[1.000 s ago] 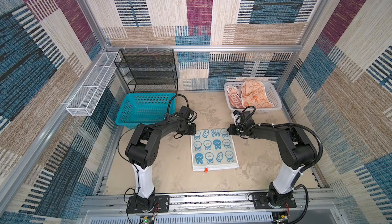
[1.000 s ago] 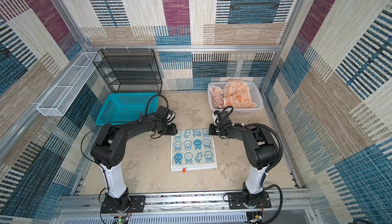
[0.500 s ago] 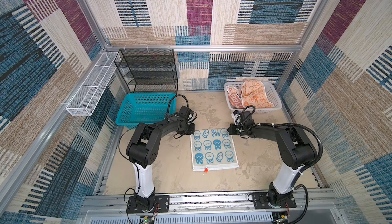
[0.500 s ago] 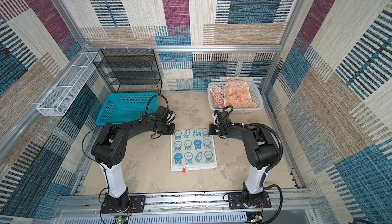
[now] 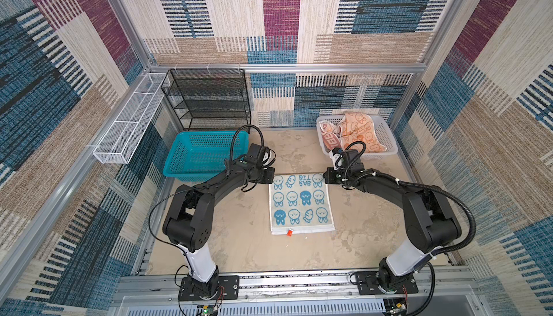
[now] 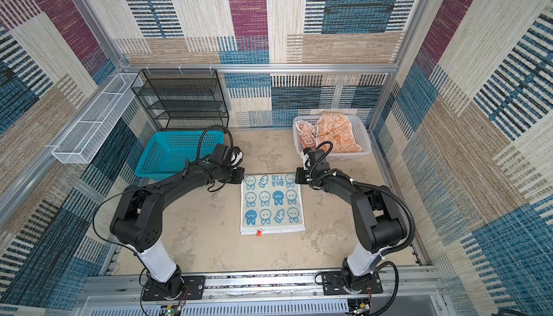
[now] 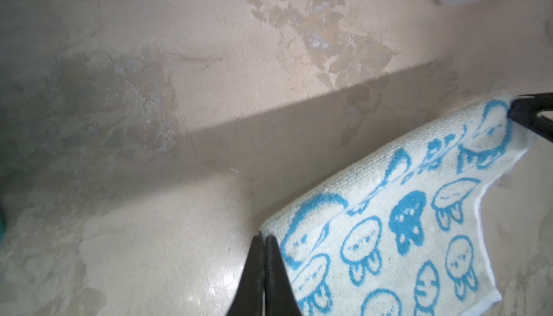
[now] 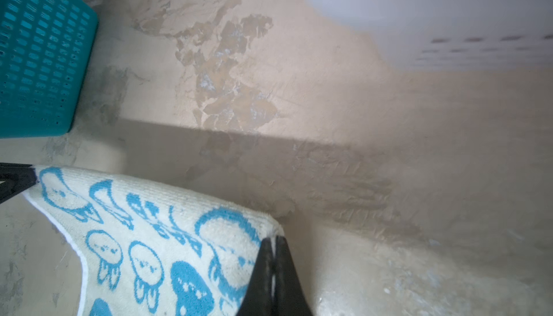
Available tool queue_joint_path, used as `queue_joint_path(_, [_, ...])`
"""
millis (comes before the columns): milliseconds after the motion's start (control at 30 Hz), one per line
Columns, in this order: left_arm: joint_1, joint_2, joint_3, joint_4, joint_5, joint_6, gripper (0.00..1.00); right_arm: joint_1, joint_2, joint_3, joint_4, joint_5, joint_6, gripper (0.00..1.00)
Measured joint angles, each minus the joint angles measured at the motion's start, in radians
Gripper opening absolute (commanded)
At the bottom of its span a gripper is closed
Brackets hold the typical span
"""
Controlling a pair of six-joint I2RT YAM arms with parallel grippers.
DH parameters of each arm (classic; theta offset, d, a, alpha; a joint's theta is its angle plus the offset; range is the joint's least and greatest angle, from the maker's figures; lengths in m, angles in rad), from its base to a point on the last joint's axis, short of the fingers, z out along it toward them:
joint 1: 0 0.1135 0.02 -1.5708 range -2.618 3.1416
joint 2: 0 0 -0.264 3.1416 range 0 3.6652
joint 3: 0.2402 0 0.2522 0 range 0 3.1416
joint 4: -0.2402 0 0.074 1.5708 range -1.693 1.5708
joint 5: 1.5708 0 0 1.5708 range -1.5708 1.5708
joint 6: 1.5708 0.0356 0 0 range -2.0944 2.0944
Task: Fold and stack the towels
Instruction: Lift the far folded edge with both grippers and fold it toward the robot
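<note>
At far left, on the side wall, hangs a white wire tray point(image 5: 128, 120), w/ a black mesh rack point(image 5: 209, 99) beside it against the back wall. Just in front of the rack a teal basket point(image 5: 197, 156) sits on the table point(image 5: 245, 254).

The left arm reaches fwd past the basket's near right corner. The left gripper point(image 5: 271, 177) is at the far left corner of the blue-rabbit towel point(image 5: 300, 204). In the left wrist view its fingers point(image 7: 254, 269) are pressed together, no gap, w/ that corner nipped at the very tip.

The towel is mid-table betw. the two arms, print side up, near part flat, w/ a small red tag point(image 5: 289, 232) at the near edge. Both wrist views show the far edge pulled straight from claw to claw. It looks raised a bit off the table there, w/ the side hems curving in below each corner.

The right gripper point(image 5: 327, 177) is at the far right corner, mirroring the left. In the right wrist view it point(image 8: 273, 239) is likewise clamped tight, w/ terry bunched at the tip.

Further right, at the back right of the table, is a white basket point(image 5: 387, 147). The orange towel point(image 5: 359, 129) is crumpled in it, draped up over the far rim. The lettered towel point(image 5: 329, 139) is tucked at its left end, only partly visible.
</note>
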Motion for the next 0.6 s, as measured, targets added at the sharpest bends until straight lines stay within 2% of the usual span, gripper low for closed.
queue_joint_path(400, [-0.029, -0.211, -0.225, 0.079, 0.013, -0.034, 0.00, 0.005, -0.222, -0.207, -0.021, -0.047, 0.050, 0.00])
queue_joint_path(600, [-0.050, -0.274, -0.386, 0.124, 0.058, -0.109, 0.00, 0.014, -0.244, -0.340, 0.011, -0.094, 0.093, 0.00])
